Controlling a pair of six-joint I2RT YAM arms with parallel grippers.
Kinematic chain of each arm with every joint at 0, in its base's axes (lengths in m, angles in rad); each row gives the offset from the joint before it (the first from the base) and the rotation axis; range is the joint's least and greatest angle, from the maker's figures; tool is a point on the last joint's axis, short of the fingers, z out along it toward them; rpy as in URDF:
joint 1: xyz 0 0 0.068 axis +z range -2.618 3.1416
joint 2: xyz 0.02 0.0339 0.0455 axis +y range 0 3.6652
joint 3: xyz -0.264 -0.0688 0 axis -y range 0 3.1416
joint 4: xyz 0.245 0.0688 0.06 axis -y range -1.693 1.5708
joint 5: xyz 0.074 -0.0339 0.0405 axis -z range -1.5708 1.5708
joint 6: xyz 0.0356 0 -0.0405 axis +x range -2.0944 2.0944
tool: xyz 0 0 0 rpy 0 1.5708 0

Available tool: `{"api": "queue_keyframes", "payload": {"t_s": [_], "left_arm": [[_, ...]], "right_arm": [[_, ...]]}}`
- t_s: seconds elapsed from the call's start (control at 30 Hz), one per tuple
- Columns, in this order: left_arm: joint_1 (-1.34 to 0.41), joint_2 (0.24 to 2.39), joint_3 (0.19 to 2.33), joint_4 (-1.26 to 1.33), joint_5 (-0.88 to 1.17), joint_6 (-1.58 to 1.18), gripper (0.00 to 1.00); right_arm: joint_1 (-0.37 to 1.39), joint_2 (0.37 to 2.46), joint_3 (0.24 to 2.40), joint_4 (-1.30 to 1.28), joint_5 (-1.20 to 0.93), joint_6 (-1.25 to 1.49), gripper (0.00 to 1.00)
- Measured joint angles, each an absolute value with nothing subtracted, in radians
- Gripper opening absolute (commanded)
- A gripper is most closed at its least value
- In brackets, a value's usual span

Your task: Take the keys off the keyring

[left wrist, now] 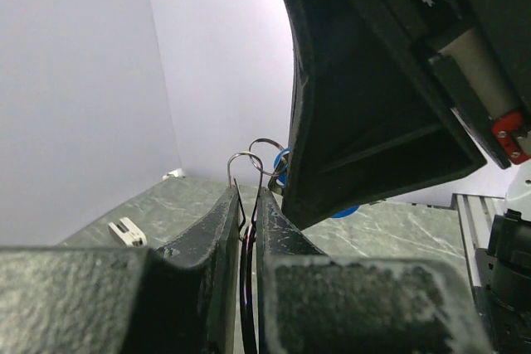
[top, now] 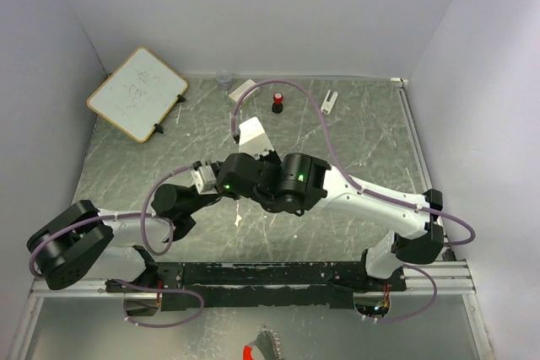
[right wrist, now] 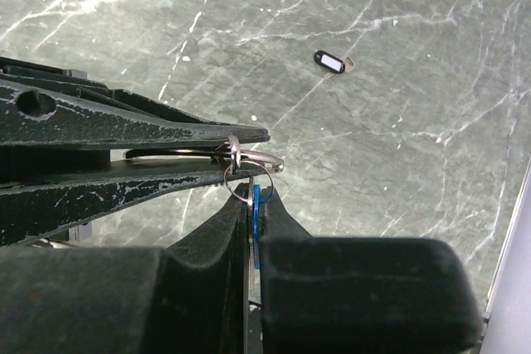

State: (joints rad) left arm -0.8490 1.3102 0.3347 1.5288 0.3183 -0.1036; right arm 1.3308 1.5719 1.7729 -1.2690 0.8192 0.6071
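Geometry: keyring (right wrist: 267,161) hangs at the meeting point of both tools, raised off the bench (right wrist: 373,122), roughly mid-bench in the top view. From the left comes the left tool (right wrist: 265,152), fingers lying flat, clenched on the keyring, whose wire pokes out just past the tips. Meeting it roughly square-on is the right tool (right wrist: 253,196), clenched on the blue key (right wrist: 255,205). Key's long axis runs along those fingers, pointing away from the ring. Neither arm is nearer, both are on it. My read: the key has to travel along the wire to the split, so the ring mustn't twist in the left grip. Other keys: can't make out.
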Motion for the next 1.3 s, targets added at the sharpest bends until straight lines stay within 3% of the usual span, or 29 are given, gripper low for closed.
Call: {"api": "queue_keyframes", "payload": {"t_s": [0.17,0.87,1.3], "left_arm": [[-0.849,1.278,0.332,1.519,0.314,-0.065,0.07],[-0.861,1.167,0.334,1.309,0.339,0.14,0.1],[-0.849,0.956,0.434,0.79,0.494,0.321,0.09]], "right_arm": [[1.333,1.587,1.816,-1.297,0.82,0.625,0.0],[1.331,1.588,1.884,-1.325,0.822,0.599,0.0],[1.333,1.602,1.878,-1.367,0.785,0.53,0.0]]}}
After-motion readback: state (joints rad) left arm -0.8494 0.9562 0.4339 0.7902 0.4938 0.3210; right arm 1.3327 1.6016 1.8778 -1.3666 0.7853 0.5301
